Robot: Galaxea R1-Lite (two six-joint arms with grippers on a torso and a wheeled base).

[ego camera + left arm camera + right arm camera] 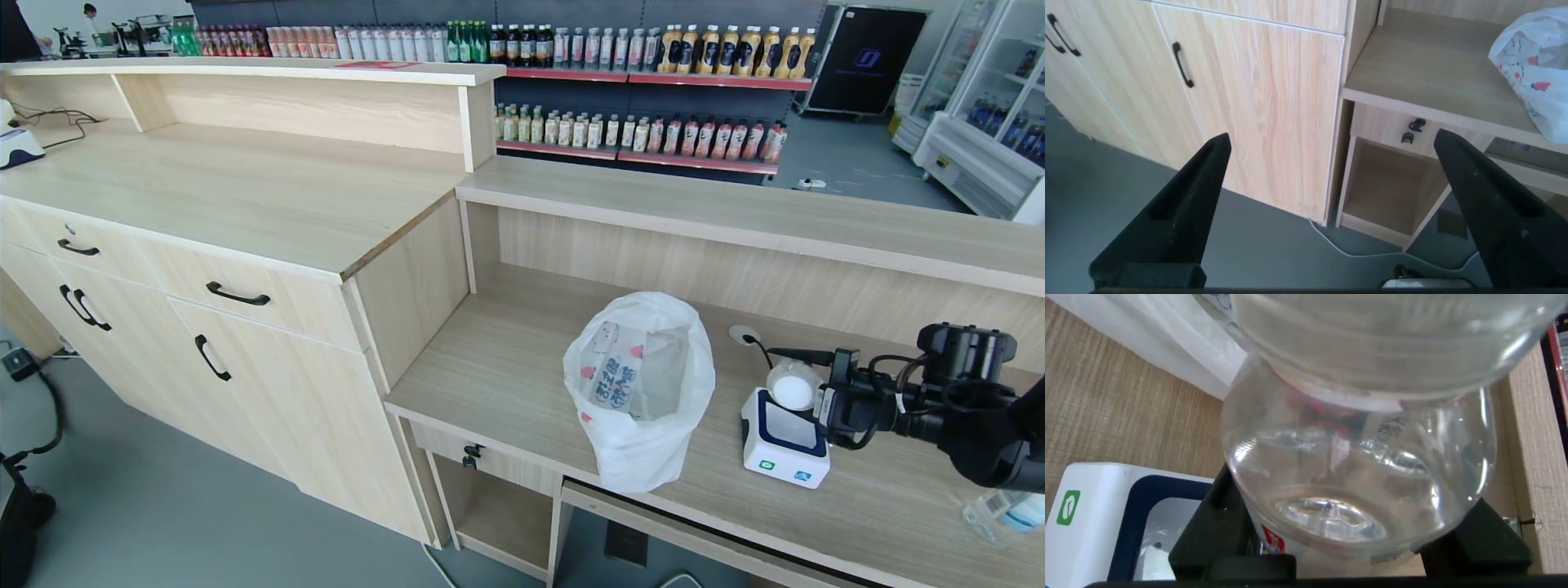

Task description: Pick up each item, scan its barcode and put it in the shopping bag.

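Closest in, a spare bottle (pixel 1002 514) sits on the surface (pixel 506 367) at about 4 o'clock from the scanner (pixel 784 447), so that one's left to do, and the left jaws hang wide open and empty down by the cabinet (pixel 1257 106). The right jaws are clamped on a clear bottle (pixel 1360 457) right over the scanner, so I'd call this mid-scan. The shopping bag (pixel 653 449) at the scanner's 9 o'clock already has at least one pack (pixel 616 376) inside, so maybe halfway-ish.
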